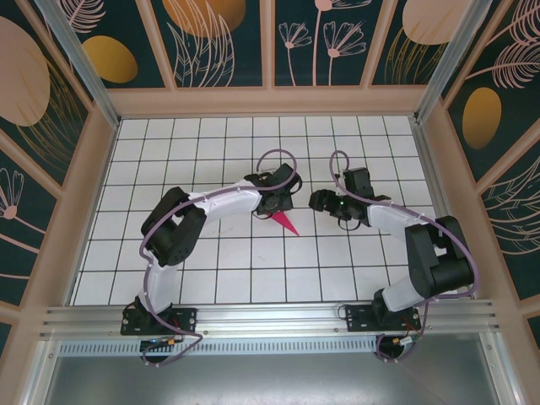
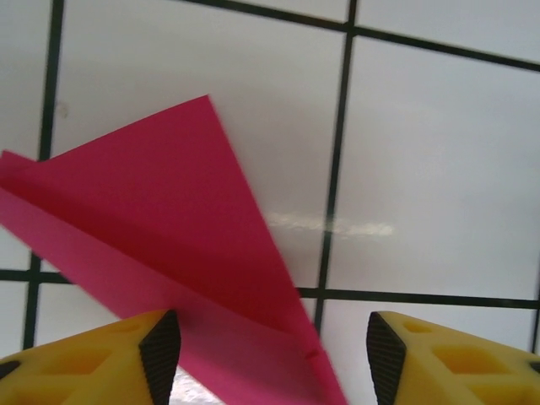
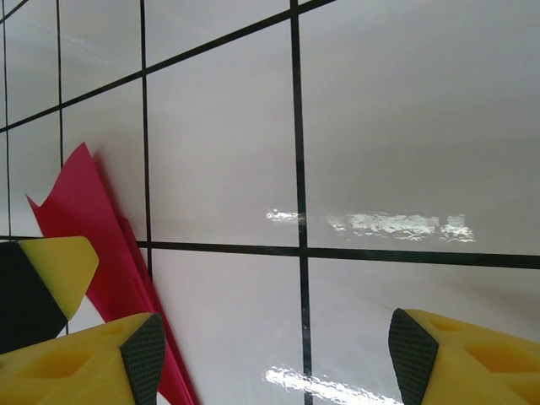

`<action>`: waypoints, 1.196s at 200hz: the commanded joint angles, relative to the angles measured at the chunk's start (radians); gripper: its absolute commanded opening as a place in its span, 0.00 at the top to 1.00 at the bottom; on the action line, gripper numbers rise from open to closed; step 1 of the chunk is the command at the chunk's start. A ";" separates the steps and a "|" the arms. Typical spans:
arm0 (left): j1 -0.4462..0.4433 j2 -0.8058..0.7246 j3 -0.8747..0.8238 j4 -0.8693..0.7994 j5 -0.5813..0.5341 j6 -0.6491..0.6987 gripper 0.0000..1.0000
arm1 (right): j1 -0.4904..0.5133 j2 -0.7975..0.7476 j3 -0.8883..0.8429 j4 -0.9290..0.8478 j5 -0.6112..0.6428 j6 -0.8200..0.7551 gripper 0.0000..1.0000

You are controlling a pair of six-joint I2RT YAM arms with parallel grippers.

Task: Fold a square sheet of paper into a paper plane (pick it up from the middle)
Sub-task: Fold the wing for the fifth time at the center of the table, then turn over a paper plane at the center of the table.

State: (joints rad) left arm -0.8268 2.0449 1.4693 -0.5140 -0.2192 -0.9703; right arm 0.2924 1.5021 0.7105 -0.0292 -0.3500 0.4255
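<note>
Now paper plane (image 1: 285,222) magenta, narrow, pointed, creased; left claw (image 2: 274,359) spread, right claw (image 3: 277,354) spread.

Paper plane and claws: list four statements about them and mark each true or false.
1. The paper plane rests on the gridded table. True.
2. The left claw is clamped shut on the paper plane. False: its jaws stand wide apart, and the plane's narrow end lies loose between them.
3. The right claw is open. True.
4. The paper plane is blue. False: it is magenta-pink.
</note>
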 commanded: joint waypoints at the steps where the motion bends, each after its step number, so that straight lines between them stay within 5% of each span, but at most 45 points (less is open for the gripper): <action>1: -0.006 -0.004 0.022 -0.101 -0.037 -0.014 0.41 | -0.008 0.006 -0.008 0.029 0.015 0.011 0.27; 51: -0.016 -0.098 -0.071 -0.091 -0.048 -0.064 0.52 | -0.008 0.016 -0.005 0.029 0.006 0.019 0.28; 150: -0.016 -0.152 -0.188 0.024 -0.079 -0.131 0.90 | -0.009 0.036 0.004 0.027 0.000 0.022 0.30; 195: -0.016 -0.268 -0.220 0.127 -0.129 0.041 1.00 | -0.015 -0.043 -0.013 0.033 0.006 0.025 0.30; 239: -0.014 -0.395 -0.346 0.437 0.028 0.186 1.00 | -0.046 -0.179 -0.103 0.114 -0.001 0.086 0.32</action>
State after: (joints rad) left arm -0.8379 1.7061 1.1828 -0.2863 -0.2718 -0.8932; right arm 0.2684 1.4021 0.6651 0.0174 -0.3439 0.4633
